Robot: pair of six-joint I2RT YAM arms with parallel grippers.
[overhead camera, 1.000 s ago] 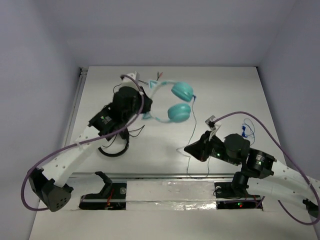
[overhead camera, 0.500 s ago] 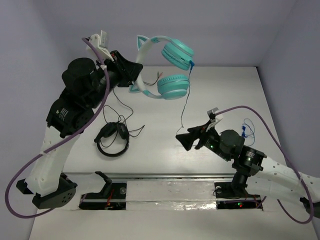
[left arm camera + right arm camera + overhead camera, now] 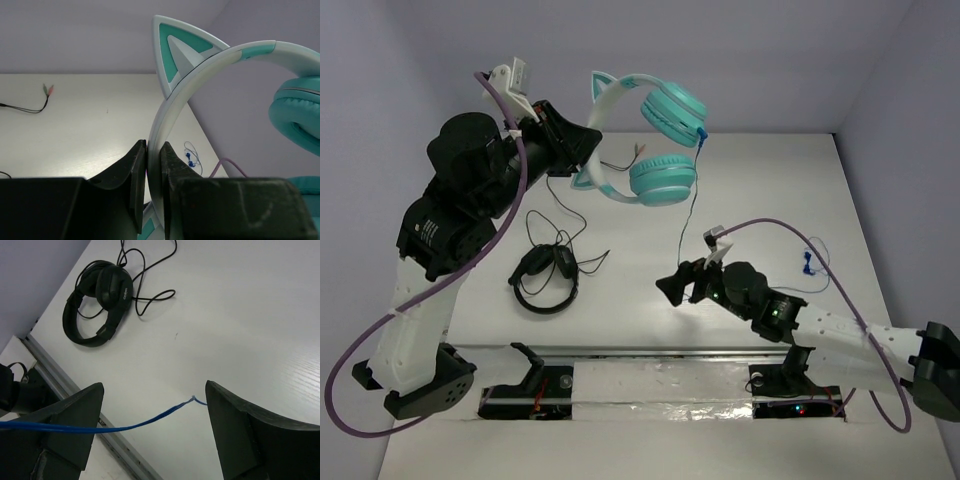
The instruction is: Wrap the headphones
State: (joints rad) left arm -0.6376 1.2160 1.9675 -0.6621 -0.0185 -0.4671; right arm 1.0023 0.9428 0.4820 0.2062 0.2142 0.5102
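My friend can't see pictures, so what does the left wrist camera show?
The left hand pinches the pale headband of the teal cat-ear headphones, holding them up above the white table. A teal ear cup shows at the right, and a thin black wire lies far off on the table.

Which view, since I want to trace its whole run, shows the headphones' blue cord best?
Top external: the cord hangs from the raised headphones down toward the right gripper. Right wrist shows only a short stretch between its open fingers; left wrist shows none of the hanging cord.
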